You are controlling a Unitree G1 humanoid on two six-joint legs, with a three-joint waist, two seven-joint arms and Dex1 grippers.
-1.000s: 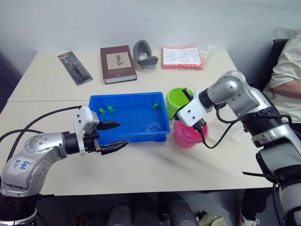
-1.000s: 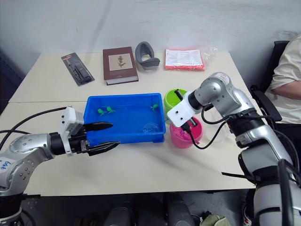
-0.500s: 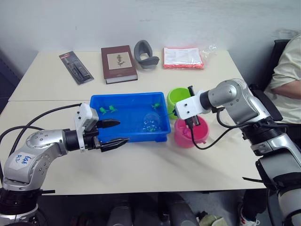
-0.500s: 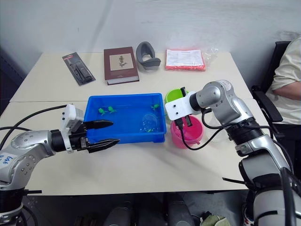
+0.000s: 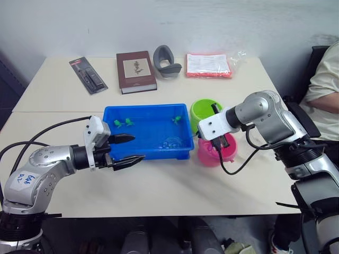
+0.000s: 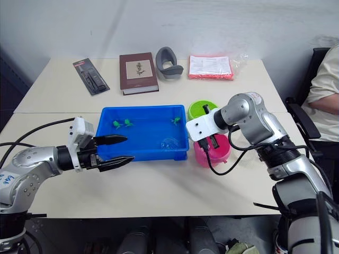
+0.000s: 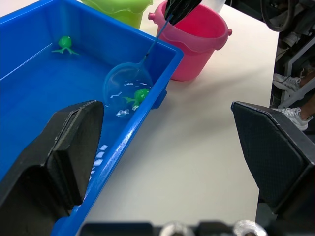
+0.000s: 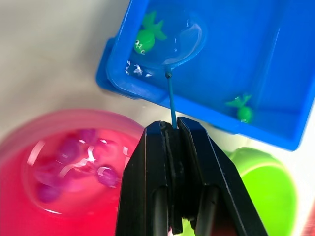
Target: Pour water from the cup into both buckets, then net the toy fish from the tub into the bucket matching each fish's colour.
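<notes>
The blue tub (image 5: 148,135) lies mid-table with green toy fish (image 5: 123,123) in its water. My right gripper (image 8: 172,129) is shut on the net's thin handle, above the pink bucket (image 5: 212,156). The net's hoop (image 7: 129,83) rests in the tub's near right corner with one green fish (image 8: 146,37) inside. Several purple fish (image 8: 74,157) float in the pink bucket. The green bucket (image 5: 206,109) stands just behind it. My left gripper (image 5: 130,149) is open at the tub's front left corner, holding nothing. The cup is out of view.
Along the table's far side lie a black packaged tool (image 5: 87,75), a brown book (image 5: 136,71), a grey curved object (image 5: 167,55) and a red packet (image 5: 207,65). A person (image 5: 326,79) sits at the right edge.
My right gripper shifted the net slightly in the tub's near right corner, raising the hoop and lowering it again; a green fish now sits in it. The left gripper held still.
</notes>
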